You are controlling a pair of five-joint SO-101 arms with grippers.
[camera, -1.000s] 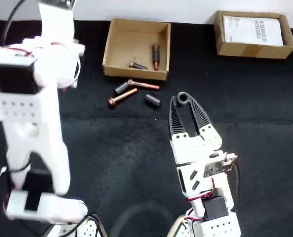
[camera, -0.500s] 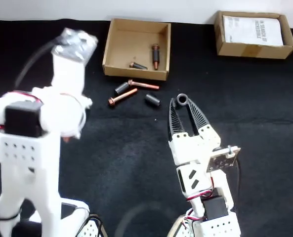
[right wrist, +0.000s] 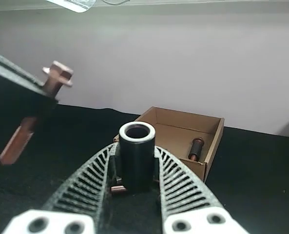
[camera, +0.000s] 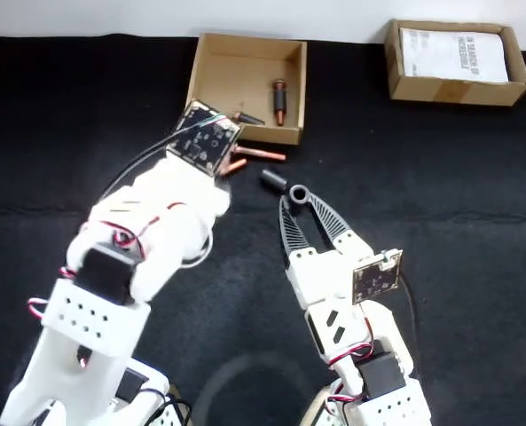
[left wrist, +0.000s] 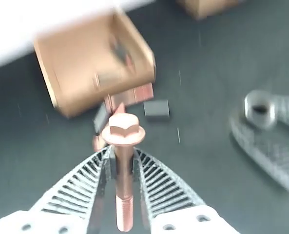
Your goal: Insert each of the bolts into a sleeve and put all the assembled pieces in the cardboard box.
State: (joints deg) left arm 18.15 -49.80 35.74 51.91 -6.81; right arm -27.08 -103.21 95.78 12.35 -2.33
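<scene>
From above, the open brown cardboard box sits at the upper middle of the black bench, with an assembled piece already inside. Just below its front wall lie a loose copper bolt and a loose dark sleeve. In mid-frame the right fingers are closed on a dark grey metal sleeve, bore facing up. The left arm slants in from the lower left, its wrist just left of that sleeve.

In the left wrist view, the left fingers clamp a copper-coloured hex-head bolt. Its shank runs back between them and its head pokes past the tips. The held sleeve is at the right edge, well apart.

In the right wrist view, the sleeve stands upright at centre. The bolt hangs in the upper left, tilted — head up, shank end down toward the lower left. We judge the two long axes are not yet in line. The shank end points away from the bore, so the left arm, the one carrying the bolt, would have to swing that end over the opening.
</scene>
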